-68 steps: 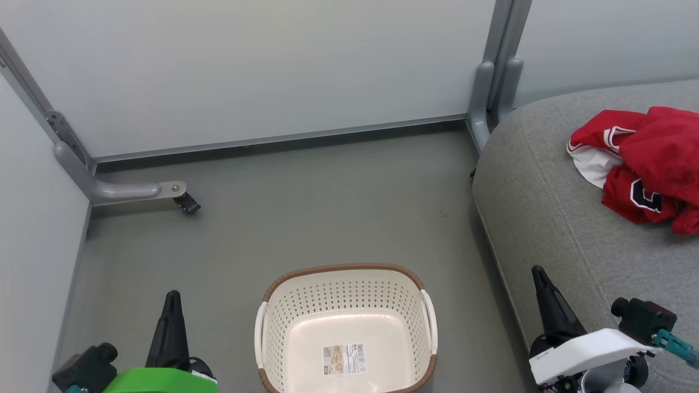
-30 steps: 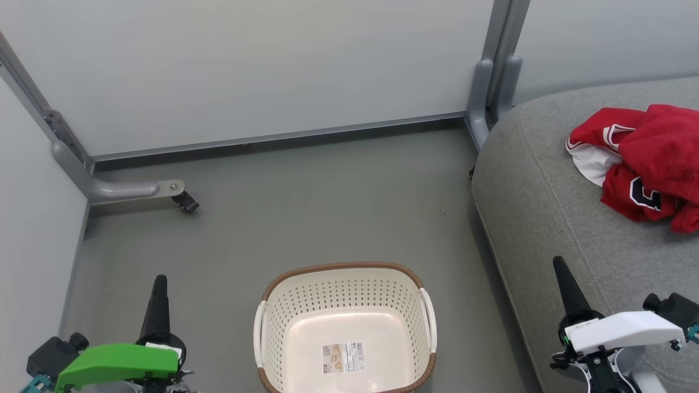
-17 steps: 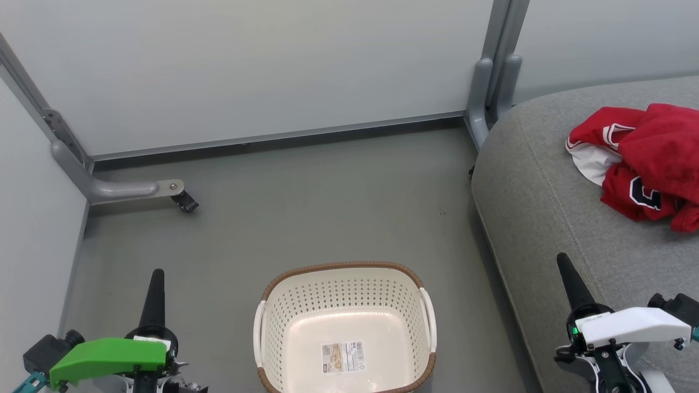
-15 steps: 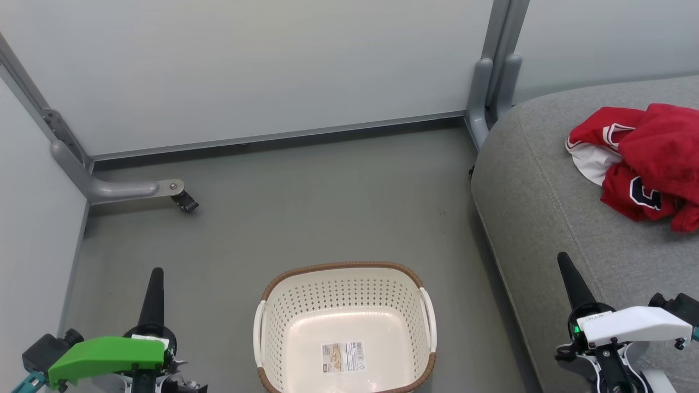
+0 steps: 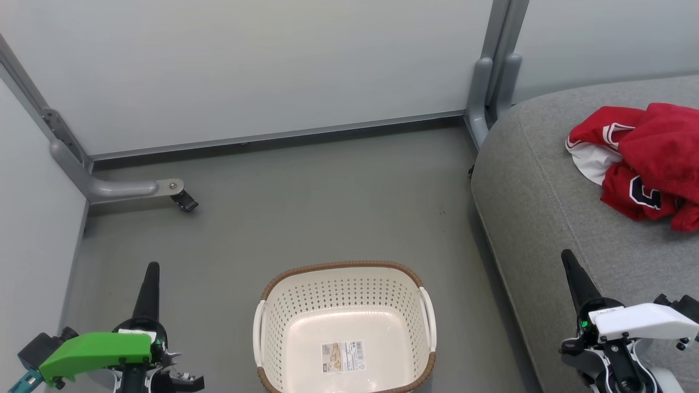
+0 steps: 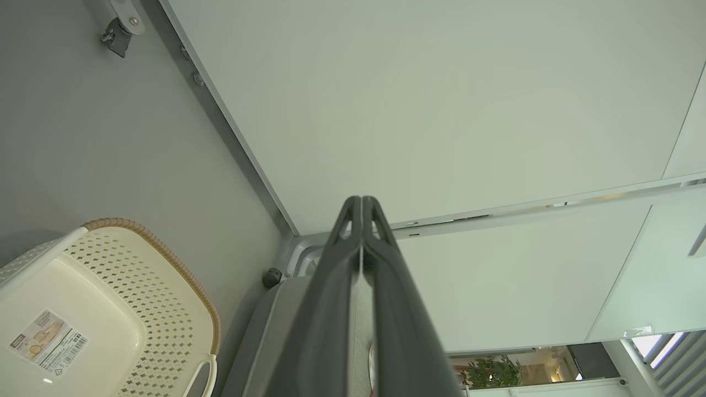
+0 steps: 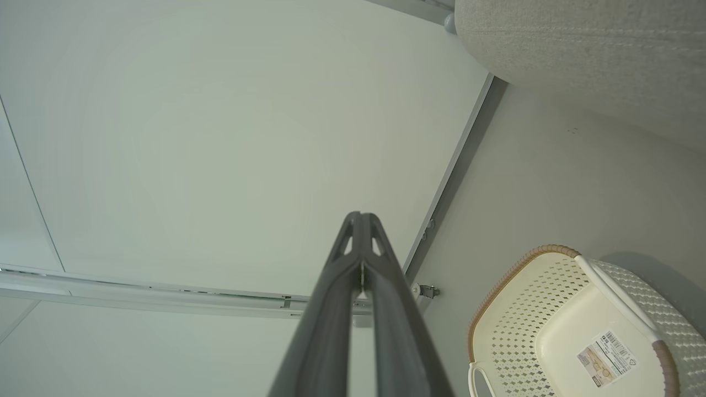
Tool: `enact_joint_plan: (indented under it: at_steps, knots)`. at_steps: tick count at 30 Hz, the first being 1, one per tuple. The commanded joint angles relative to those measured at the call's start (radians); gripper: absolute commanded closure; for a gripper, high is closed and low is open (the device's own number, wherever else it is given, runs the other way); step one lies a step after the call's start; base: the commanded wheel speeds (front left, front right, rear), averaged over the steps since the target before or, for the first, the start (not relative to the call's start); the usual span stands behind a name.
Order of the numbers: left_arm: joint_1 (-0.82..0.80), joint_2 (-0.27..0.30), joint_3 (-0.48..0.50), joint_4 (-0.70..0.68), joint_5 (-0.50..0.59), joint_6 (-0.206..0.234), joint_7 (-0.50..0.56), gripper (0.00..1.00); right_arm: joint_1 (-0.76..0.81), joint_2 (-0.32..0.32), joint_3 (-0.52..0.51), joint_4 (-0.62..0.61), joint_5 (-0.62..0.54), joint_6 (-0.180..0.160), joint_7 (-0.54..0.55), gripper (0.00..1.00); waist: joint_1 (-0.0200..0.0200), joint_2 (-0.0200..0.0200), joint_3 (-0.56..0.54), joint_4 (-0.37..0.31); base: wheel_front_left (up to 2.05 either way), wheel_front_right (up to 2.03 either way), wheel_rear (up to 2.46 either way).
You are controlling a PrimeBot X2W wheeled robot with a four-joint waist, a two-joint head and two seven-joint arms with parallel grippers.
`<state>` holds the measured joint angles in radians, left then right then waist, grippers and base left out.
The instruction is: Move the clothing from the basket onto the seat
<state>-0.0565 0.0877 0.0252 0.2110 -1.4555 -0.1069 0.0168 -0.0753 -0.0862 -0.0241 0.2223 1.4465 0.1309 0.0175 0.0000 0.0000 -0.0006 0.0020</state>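
The clothing (image 5: 650, 158) lies on the seat (image 5: 546, 207) at the far right; the basket (image 5: 341, 266) holds only a label (image 5: 343, 357). I judge you should just park, touching nothing. The left gripper (image 5: 152, 270) and right gripper (image 5: 569, 261) are closed and empty. The right edge cuts off the clothing, so counting garments is difficult.

Soft, even light, bright and sharp throughout. Glare sheens the basket (image 5: 344, 292) floor right of my left gripper (image 5: 152, 266); its shadow is faint. My wrist views bow the wall rails (image 7: 165, 300) toward the edges.
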Motion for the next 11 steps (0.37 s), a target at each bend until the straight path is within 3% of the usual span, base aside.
enact_joint_plan:
  at_steps: [1, 11]
  knots:
    - [-0.025, 0.007, 0.006, 0.001, -0.026, -0.009, 0.005, 1.0, -0.018, -0.007, -0.007, 0.002, 0.025, 0.0, 0.007, 1.0, 0.0, 0.0, 0.0, 0.0, 0.0, 0.0, 0.0]
    - [-0.039, 0.005, 0.02, 0.014, -0.098, -0.016, 0.025, 1.0, -0.025, -0.005, -0.02, 0.01, 0.1, 0.0, 0.027, 1.0, 0.0, 0.0, 0.001, -0.001, 0.0, 0.0, 0.0]
